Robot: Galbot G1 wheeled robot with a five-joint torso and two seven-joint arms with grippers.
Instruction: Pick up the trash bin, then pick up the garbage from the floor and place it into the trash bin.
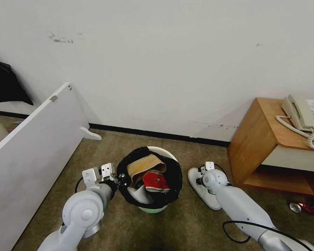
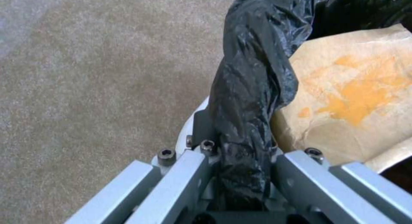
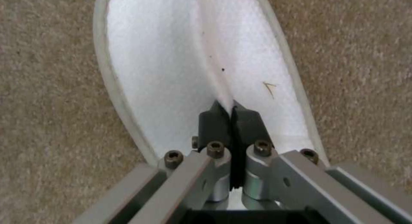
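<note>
Gripping the rim of the trash bin (image 1: 157, 153) on the carpet (image 1: 185, 230), our left gripper (image 2: 240, 172) clamps its black bag liner; our right gripper (image 3: 231, 117) pinches a fold of the white slipper (image 3: 172, 72) beside the bin.

Filling the upper half of the frame: a plain white wall (image 1: 164, 62), lightly scuffed, with a dark baseboard (image 1: 157, 134) running along its foot. Covering the lower half: brown-grey carpet (image 1: 185, 226). Leaning in from the left edge: a white panel (image 1: 31, 153). Hanging at the upper left: a dark cloth (image 1: 7, 83). Standing at the right edge: a wooden cabinet (image 1: 258, 139) with an open shelf beneath, carrying a pale corded telephone (image 1: 303, 115) on top.
</note>
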